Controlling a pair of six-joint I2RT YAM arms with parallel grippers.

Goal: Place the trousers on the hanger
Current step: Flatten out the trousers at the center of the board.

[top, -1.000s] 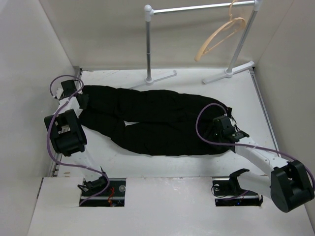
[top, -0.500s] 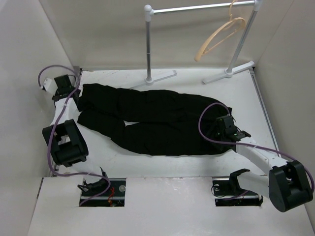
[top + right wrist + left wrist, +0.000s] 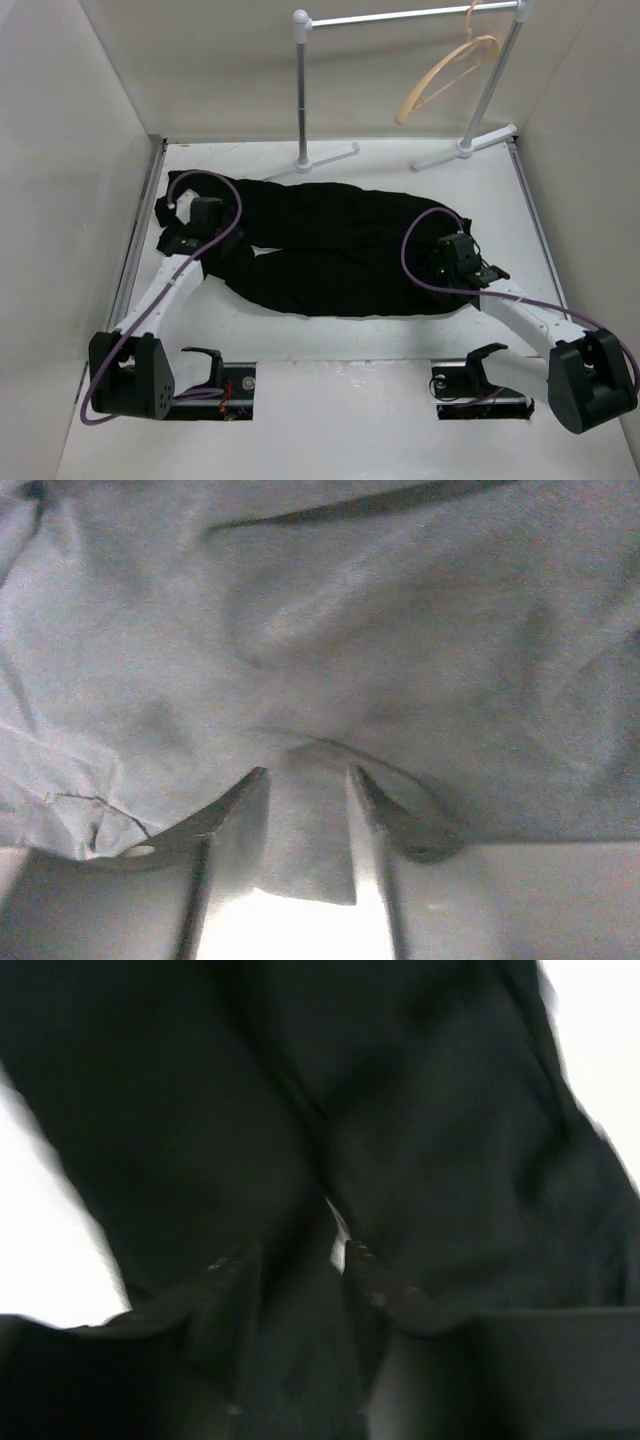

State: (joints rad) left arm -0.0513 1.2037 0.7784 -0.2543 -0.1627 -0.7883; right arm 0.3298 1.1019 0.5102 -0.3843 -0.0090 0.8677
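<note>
White tabletop [image 3: 400,170], walled by pale panels, is carrying the trousers [image 3: 330,240], which are lying flat across its middle: plain black, soft and creased, legs stretching left, waist lying right. The hanger [image 3: 445,70], thin and tan, is hanging from the silver rail [image 3: 400,16] at the far right, well apart. The right gripper [image 3: 303,775] is open just over the cloth at the waist end. The left gripper [image 3: 298,1255] is hovering at the leg end, fingers slightly parted; whether it is holding anything, I cannot tell.
</note>
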